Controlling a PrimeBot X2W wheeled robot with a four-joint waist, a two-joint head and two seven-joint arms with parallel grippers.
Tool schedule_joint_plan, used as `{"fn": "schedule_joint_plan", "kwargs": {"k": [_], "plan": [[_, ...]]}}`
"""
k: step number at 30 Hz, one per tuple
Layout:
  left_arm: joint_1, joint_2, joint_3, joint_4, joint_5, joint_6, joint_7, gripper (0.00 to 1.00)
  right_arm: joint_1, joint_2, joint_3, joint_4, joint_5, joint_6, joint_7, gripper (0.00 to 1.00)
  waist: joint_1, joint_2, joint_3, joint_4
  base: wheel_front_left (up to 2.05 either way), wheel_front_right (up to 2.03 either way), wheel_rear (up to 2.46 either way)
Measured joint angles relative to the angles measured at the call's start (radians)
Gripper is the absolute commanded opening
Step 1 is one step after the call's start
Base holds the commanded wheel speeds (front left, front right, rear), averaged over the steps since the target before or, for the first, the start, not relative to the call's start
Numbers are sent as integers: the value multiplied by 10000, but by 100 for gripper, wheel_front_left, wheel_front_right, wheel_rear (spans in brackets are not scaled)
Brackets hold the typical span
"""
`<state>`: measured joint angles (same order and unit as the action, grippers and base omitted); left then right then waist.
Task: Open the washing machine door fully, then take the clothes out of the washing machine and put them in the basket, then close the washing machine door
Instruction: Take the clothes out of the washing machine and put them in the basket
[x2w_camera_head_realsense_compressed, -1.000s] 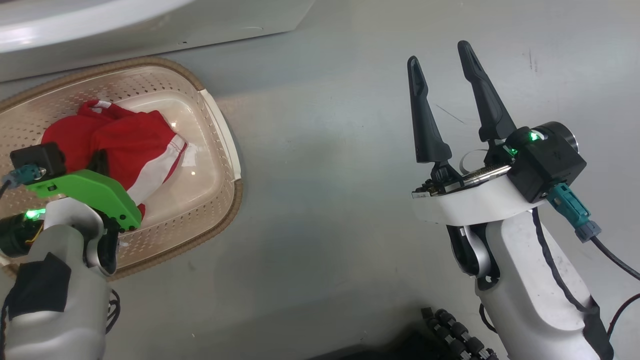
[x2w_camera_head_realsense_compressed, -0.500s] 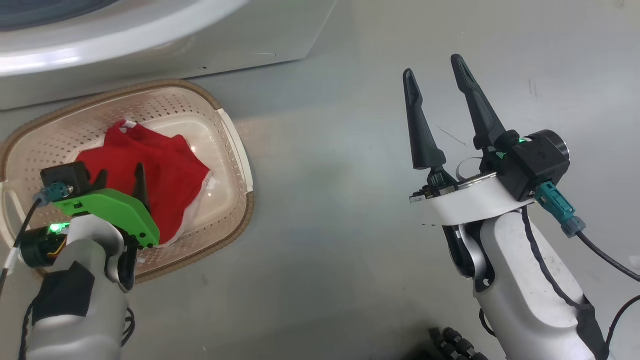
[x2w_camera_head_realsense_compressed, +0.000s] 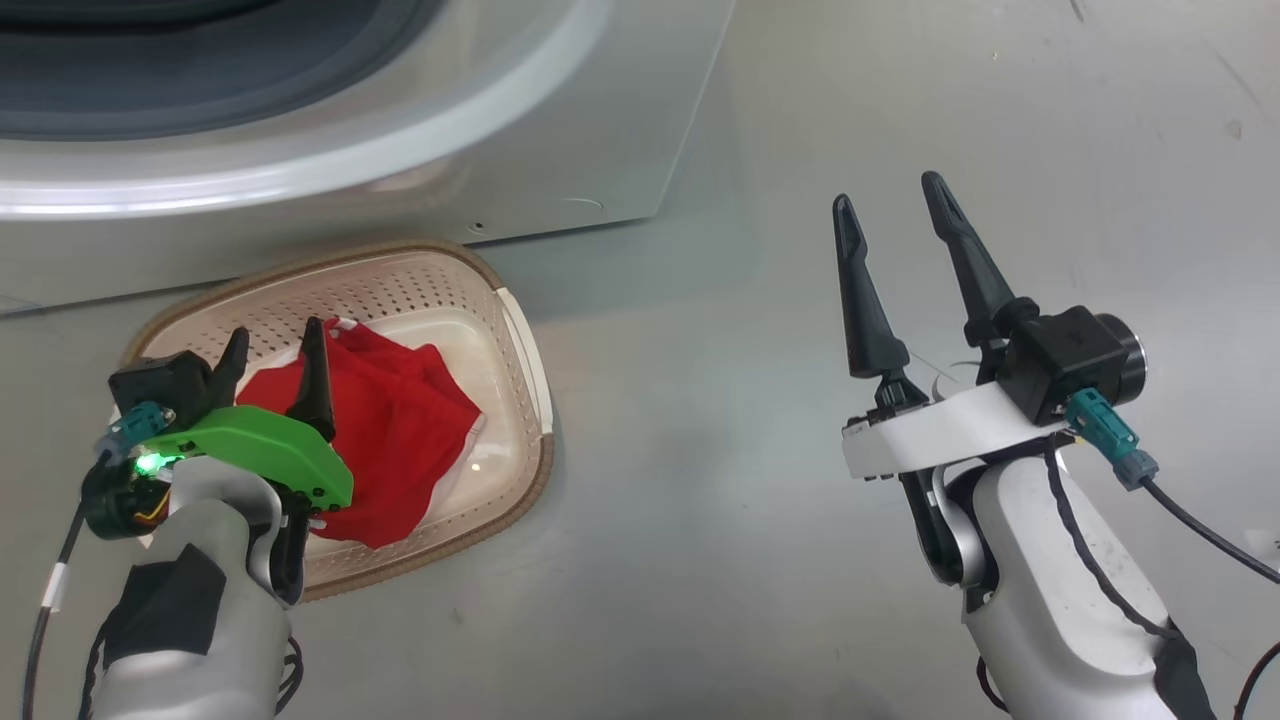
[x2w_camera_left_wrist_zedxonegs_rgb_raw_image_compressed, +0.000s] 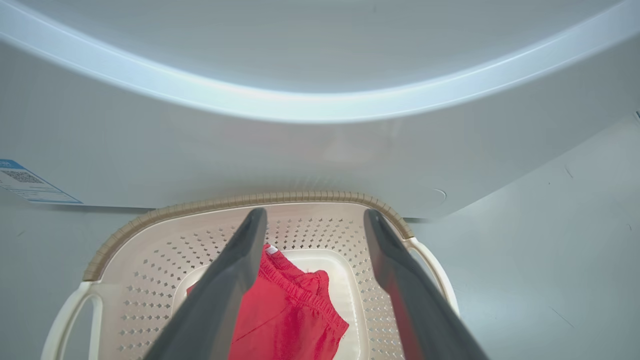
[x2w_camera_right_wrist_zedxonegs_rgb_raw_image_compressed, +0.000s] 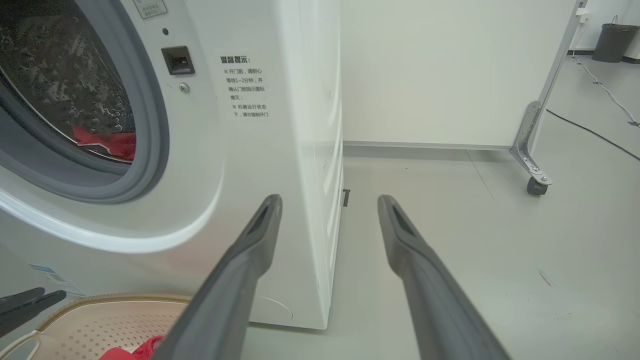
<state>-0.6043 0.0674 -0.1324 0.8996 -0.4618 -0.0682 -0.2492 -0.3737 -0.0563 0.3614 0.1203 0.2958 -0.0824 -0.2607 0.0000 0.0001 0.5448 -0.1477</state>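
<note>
The cream basket (x2w_camera_head_realsense_compressed: 420, 250) with a brown rim stands on the floor against the white washing machine (x2w_camera_head_realsense_compressed: 560, 150). One piece of red clothes (x2w_camera_head_realsense_compressed: 400, 440) lies loose in it, seen closer in the left wrist view (x2w_camera_left_wrist_zedxonegs_rgb_raw_image_compressed: 285, 310). My left gripper (x2w_camera_head_realsense_compressed: 277, 338) hangs open just above that garment, gripping nothing (x2w_camera_left_wrist_zedxonegs_rgb_raw_image_compressed: 315, 215). More red clothes (x2w_camera_right_wrist_zedxonegs_rgb_raw_image_compressed: 107, 142) lie inside the steel drum behind the grey rubber ring. My right gripper (x2w_camera_head_realsense_compressed: 888, 195) stands open and empty over bare floor to the right (x2w_camera_right_wrist_zedxonegs_rgb_raw_image_compressed: 330, 200). The washing machine door is out of view.
A blue label (x2w_camera_left_wrist_zedxonegs_rgb_raw_image_compressed: 25, 182) sits low on the machine's front. To the right of the machine stands a white partition on a caster foot (x2w_camera_right_wrist_zedxonegs_rgb_raw_image_compressed: 535, 180), with a cable across the floor and a dark bin (x2w_camera_right_wrist_zedxonegs_rgb_raw_image_compressed: 612, 40) far behind.
My left gripper has opened and let go of the red garment, which now lies in the basket. The head camera has tilted up, bringing the machine's opening into view.
</note>
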Motion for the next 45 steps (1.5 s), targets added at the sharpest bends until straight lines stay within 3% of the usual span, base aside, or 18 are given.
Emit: {"fn": "schedule_joint_plan", "kwargs": {"k": [11, 23, 45], "plan": [[865, -48, 0, -1007, 173, -92, -27, 100, 764, -4, -309, 424, -67, 196, 0, 100, 0, 0, -1426, 651, 0, 0, 0], [1752, -84, 211, -3101, 539, -211, -29, 100, 1708, -15, -548, 709, -67, 301, 2, 100, 0, 0, -2829, 1213, 0, 0, 0], [4696, -82, -163, -5283, 1129, 15, -29, 100, 3333, 6, -963, 692, -67, 372, 2, 100, -1, 0, -4867, 1605, 0, 0, 0]]}}
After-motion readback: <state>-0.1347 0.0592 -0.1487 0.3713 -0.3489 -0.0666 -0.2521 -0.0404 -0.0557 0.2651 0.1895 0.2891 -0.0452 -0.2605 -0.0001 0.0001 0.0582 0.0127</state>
